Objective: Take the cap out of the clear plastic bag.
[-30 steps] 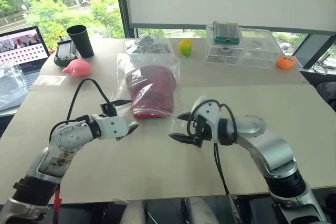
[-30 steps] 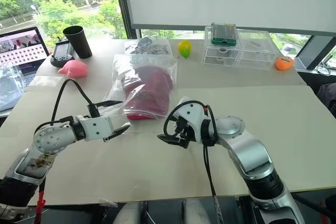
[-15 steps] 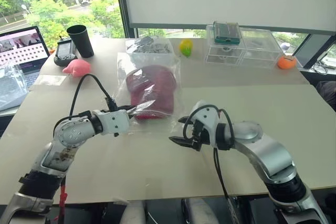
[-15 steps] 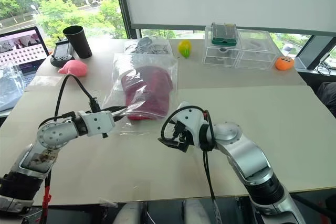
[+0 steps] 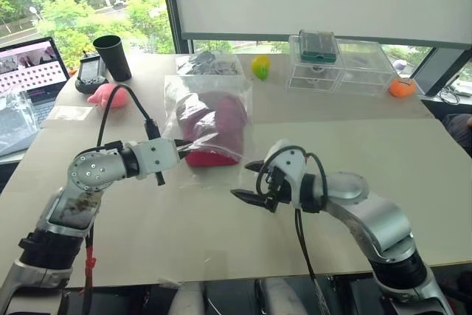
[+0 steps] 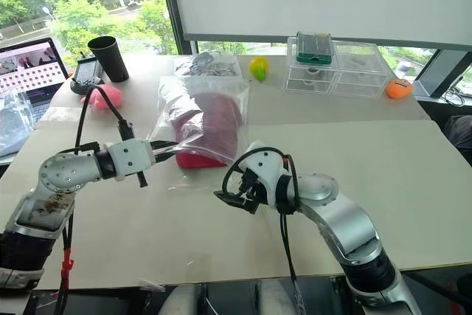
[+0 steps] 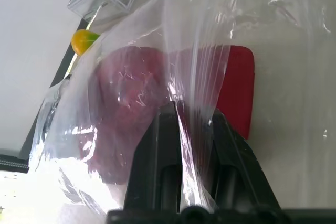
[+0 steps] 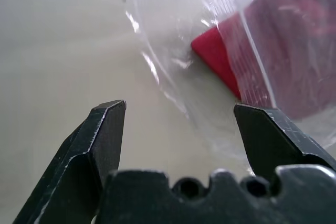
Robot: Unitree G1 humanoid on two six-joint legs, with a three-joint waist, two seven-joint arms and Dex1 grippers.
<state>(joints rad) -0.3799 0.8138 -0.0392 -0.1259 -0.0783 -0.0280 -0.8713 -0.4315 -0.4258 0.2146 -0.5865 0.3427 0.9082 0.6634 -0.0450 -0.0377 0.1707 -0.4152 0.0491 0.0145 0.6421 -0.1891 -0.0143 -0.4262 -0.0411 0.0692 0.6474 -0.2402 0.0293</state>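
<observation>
The dark red cap [image 5: 215, 125] lies inside the clear plastic bag [image 5: 209, 101] at the table's middle, its brim [image 7: 237, 94] toward me. My left gripper [image 5: 179, 147] is shut on the bag's near left edge and holds that film lifted off the table. In the left wrist view the crinkled film runs between the two black fingers [image 7: 165, 145]. My right gripper [image 5: 249, 181] stands open just in front of the bag's near right corner, apart from it. In the right wrist view loose film and the cap's red brim [image 8: 220, 59] lie ahead of its spread fingertips [image 8: 111, 111].
A black cup [image 5: 113, 55], a small dark device [image 5: 92, 73], a pink plush toy [image 5: 109, 95] and a laptop [image 5: 33, 68] are at far left. A smaller bag of grey items [image 5: 209, 63], a yellow-green object [image 5: 260, 66], clear drawers [image 5: 335, 71] and an orange ball [image 5: 402, 87] line the back.
My left gripper went from open to shut on the bag's near left edge, then rose, pulling the film up and bunching the bag. My right gripper stayed open.
</observation>
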